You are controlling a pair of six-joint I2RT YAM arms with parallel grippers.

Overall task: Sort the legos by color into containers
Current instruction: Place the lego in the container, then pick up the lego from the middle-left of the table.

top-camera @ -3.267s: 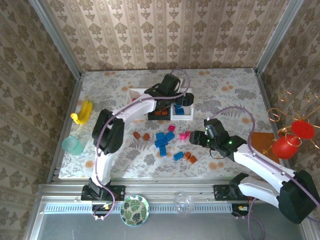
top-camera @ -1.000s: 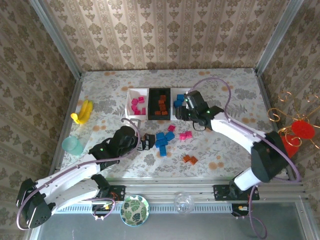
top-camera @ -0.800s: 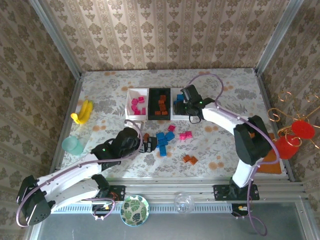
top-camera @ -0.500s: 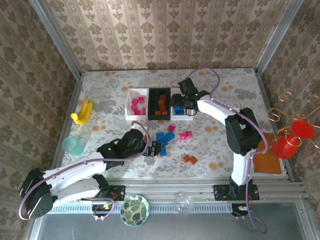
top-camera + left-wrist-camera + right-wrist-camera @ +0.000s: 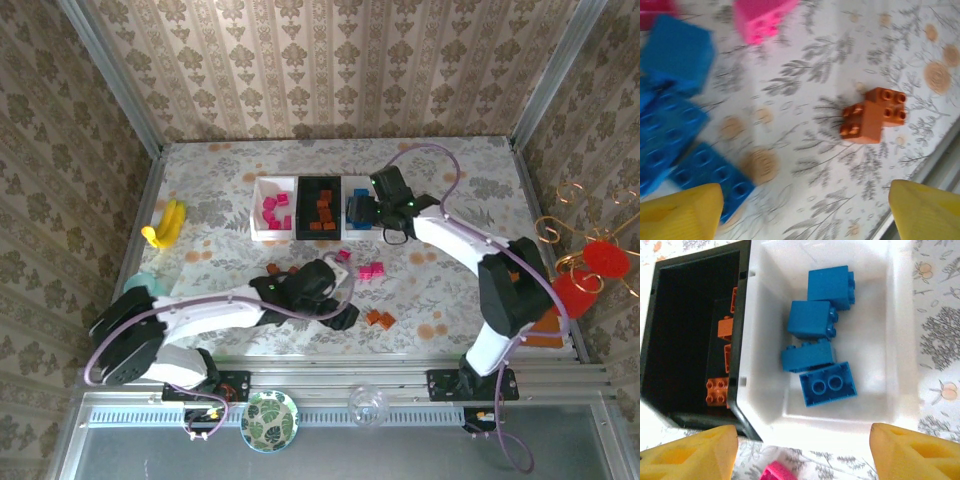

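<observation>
**Left end effector.** The left end effector (image 5: 802, 215) is held wide, and nothing is gripped between its yellow fingertips (image 5: 680, 212). It is positioned low over the bench (image 5: 450, 170), above the loose legos. In the left wrist view, a joined orange-brown brick (image 5: 872, 115) lies at 1 o'clock of the gap, apart from both fingertips. A cluster of loose blue bricks (image 5: 670, 130) lies at 10 o'clock, with one brick beside the left fingertip. A pink brick (image 5: 765, 17) lies at 12 o'clock.

**Right end effector.** The right end effector (image 5: 802, 452) is also held wide and is empty. It is positioned over the right white tray (image 5: 900, 340). Four stored blue bricks (image 5: 820, 335) lie inside that tray. The black tray (image 5: 670, 340), at 9 o'clock of it and touching it, holds orange-brown bricks. In the top view, the left white tray (image 5: 262, 225), at 9 o'clock of the black tray, holds pink bricks.

**Step in hand.** The sort is judged to be partly done. The left arm is judged to be selecting a brick, while the right arm is at the drop-off end of a cycle.

**Next move.** One brick is to be centred between the left fingertips before the jaws are closed. The orange-brown brick is the most isolated candidate. The blue cluster risks a double pick.
</observation>
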